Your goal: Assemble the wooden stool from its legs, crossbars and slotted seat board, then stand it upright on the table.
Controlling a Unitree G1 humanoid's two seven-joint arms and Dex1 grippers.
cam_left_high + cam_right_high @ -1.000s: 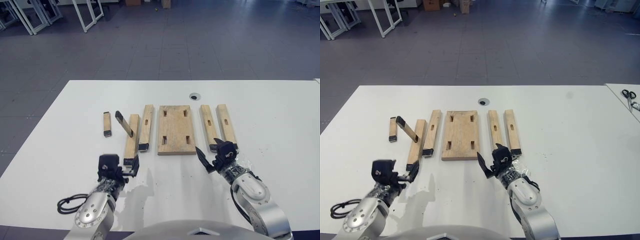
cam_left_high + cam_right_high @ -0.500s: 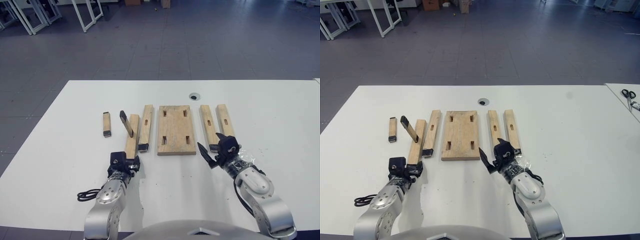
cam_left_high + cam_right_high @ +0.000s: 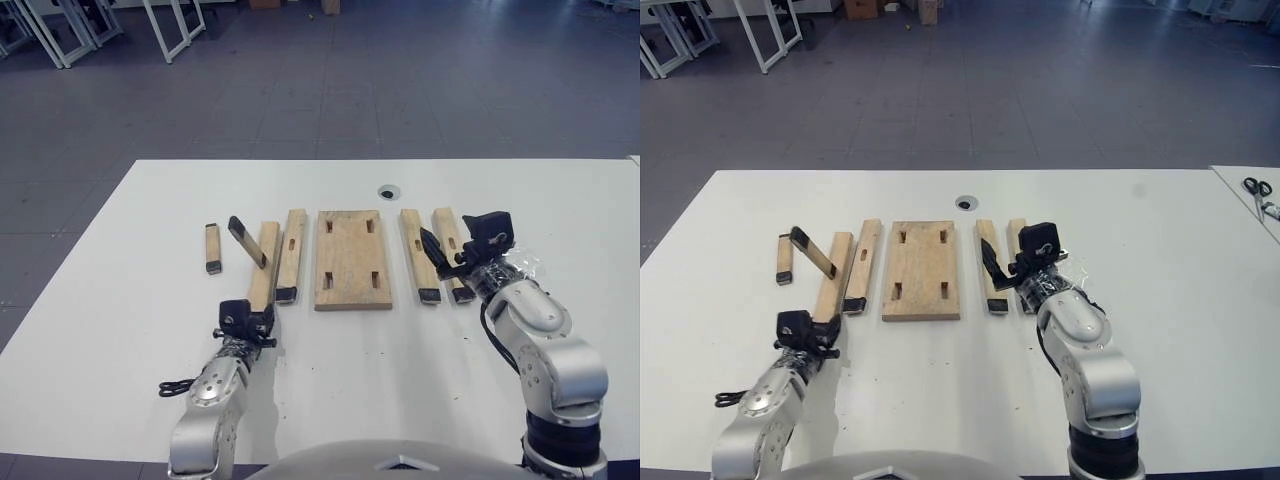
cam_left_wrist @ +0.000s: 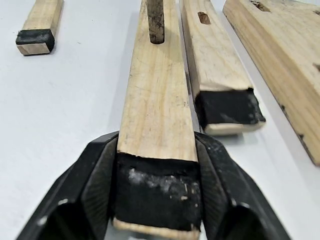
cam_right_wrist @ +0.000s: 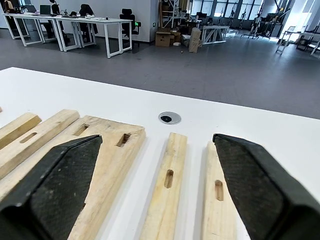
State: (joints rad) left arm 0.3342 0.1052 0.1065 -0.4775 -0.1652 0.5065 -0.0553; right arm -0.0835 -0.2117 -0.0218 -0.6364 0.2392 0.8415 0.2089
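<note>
- Seat board [image 3: 352, 258] flat on the white table [image 3: 120, 300], four slots facing up, in the middle of the row of wooden parts.
- On the robot's left of the board, two long legs side by side: second leg [image 3: 291, 255] just beside the board, first leg [image 3: 262, 290] next to that, its near end closer to the robot. Black cap on the near end of each.
- Crossbar [image 3: 240, 240] standing up out of the top face of the first leg, towards its far end, leaning to the left, dark tip uppermost.
- Short crossbar [image 3: 212, 247] lying flat farther left, apart from the first leg, black cap at its near end.
- On the right of the board, third leg [image 3: 412, 230] and fourth leg [image 3: 443, 222], parallel, slots up, with a narrow gap between them.
- Left gripper [image 4: 156, 150] low at the table, closed on the black-capped near end of the first leg, one finger [image 4: 97, 175] against each side of the wood.
- Right gripper [image 5: 157, 150] over the near ends of the third and fourth legs, fingers [image 5: 60, 185] spread wide, holding nothing. Not touching the wood.
- Round hole [image 3: 388, 191] in the tabletop beyond the board.
- Black cable [image 3: 175, 385] looped on the table beside the left arm.
- Scissors [image 3: 1258, 190] on a neighbouring table at the far right.
</note>
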